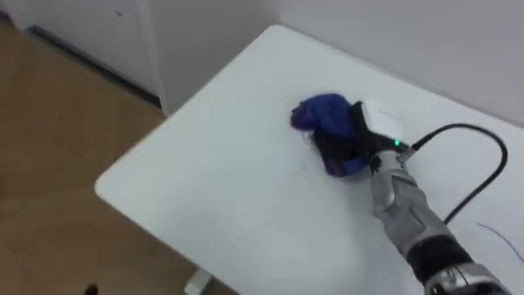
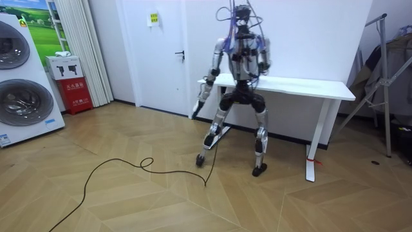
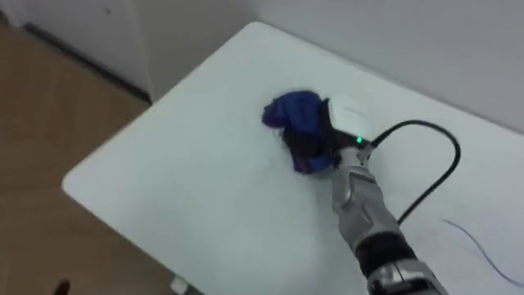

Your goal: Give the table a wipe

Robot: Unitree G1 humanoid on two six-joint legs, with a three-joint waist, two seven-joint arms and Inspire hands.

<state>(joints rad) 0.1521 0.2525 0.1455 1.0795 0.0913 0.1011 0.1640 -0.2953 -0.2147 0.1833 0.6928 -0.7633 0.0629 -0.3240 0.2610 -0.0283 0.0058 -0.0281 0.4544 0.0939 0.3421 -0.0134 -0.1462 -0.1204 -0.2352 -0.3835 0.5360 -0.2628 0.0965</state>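
Right hand [image 1: 352,135] holds the blue cloth [image 1: 322,113], arm reaching in from the lower right across the white table [image 1: 221,180]. The dark fingers lie over the bunched fabric and appear curled into it, clamping it between them; where the fingertips end is hard to read, since they sink into the folds. The cloth is crumpled into a lump. Most of it bulges out ahead and to the left of the hand, and a smaller flap shows under the hand on the near side. Cloth and hand sit toward the far end of the top, near the wall side. The table's rounded near-left corner is well to the left of the hand and closer to the robot. A thin blue line [image 3: 468,238] lies on the surface to the right of the hand, well apart from the cloth. In the room view the robot stands at the table's long side, legs apart and knees slightly bent, facing the wall. Left hand [image 2: 197,104] hangs low beside the table's end, off the surface; its state cannot be told from that far.
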